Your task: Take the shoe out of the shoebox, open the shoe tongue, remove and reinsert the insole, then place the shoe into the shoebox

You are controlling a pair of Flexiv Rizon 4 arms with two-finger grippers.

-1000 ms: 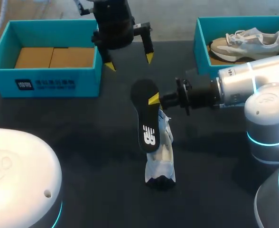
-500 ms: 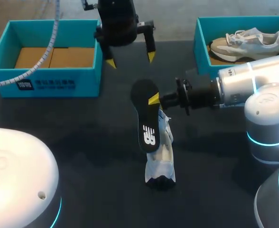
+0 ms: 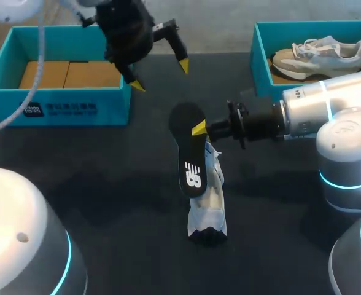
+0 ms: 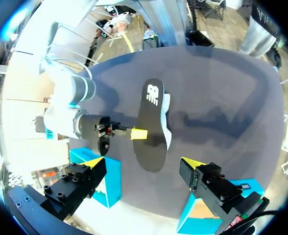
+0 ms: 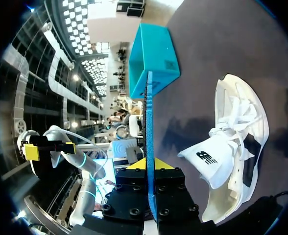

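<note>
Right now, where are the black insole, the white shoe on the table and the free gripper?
insole (image 3: pixel 189 150), head view, middle of its black face
shoe (image 3: pixel 207 208), head view, on its white upper
left gripper (image 3: pixel 160 75), head view, midway between its yellow tips

Your black insole is out of the white shoe, roughly flat above the table, pinched in the right gripper. The shoe lies just below it, tongue flopped out. The teal shoebox sits open, well off to the left, brown card lining its floor.
</note>
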